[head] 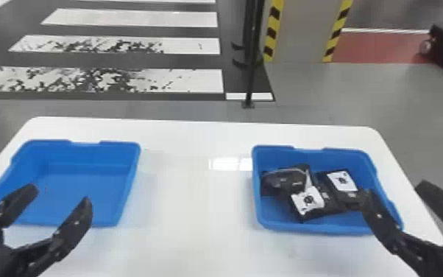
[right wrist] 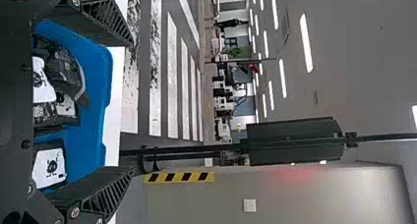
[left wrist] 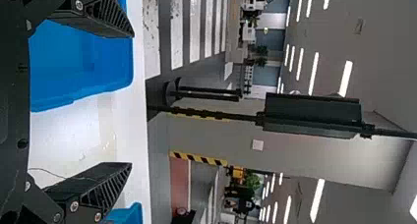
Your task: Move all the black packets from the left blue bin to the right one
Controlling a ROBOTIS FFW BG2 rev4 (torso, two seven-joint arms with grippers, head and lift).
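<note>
heap of black packets [head: 307, 200] in the right blue bin [head: 312, 227], probably dropped there loosely to finish the transfer, with left gripper [head: 59, 194] wide and empty near the bare left blue bin [head: 84, 180], and right gripper [head: 394, 188] equally wide, likely for clearance.

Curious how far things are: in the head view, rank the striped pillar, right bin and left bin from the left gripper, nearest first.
1. Left bin: left side, by the left gripper.
2. Right bin: across the table.
3. Striped pillar: beyond the table.
</note>
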